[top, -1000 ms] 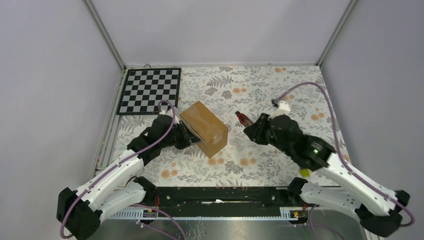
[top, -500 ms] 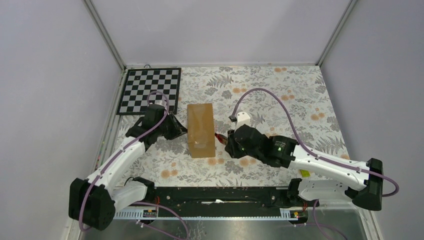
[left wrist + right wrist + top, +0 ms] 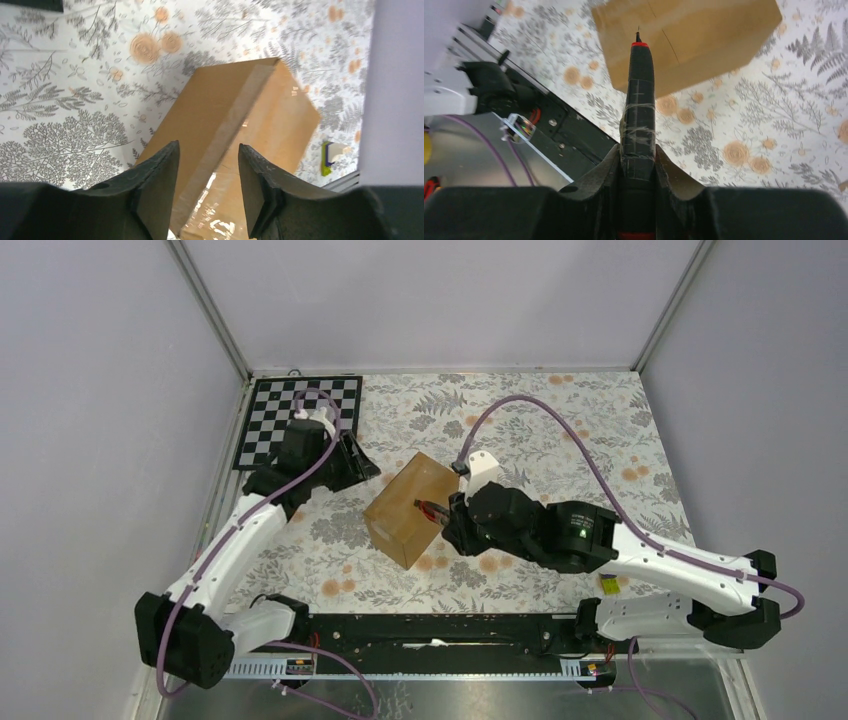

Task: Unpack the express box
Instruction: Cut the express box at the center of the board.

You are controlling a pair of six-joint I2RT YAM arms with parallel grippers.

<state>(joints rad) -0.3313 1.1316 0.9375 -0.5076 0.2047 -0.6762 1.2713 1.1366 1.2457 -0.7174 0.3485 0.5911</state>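
Brown taped cardboard express box [image 3: 405, 508] lies skewed mid floral-print table [image 3: 560, 430], betw. both grippers.
We see left gripper [image 3: 207, 150] w/ jaws apart, empty, just far-left of box, not touching. Right gripper [image 3: 637, 155], near-right of box, is clamped on slim black cutter w/ red tip [image 3: 638, 100]; blade tip is over box top, contact unclear. Box is shut, seam taped, contents hidden.

The right end effector [image 3: 636, 165] clamps a black, tape-wrapped cutter [image 3: 638, 100] with a red collar, whose thin blade tip sits over the brown express box [image 3: 704, 35] lying on the floral bench [image 3: 774, 125].
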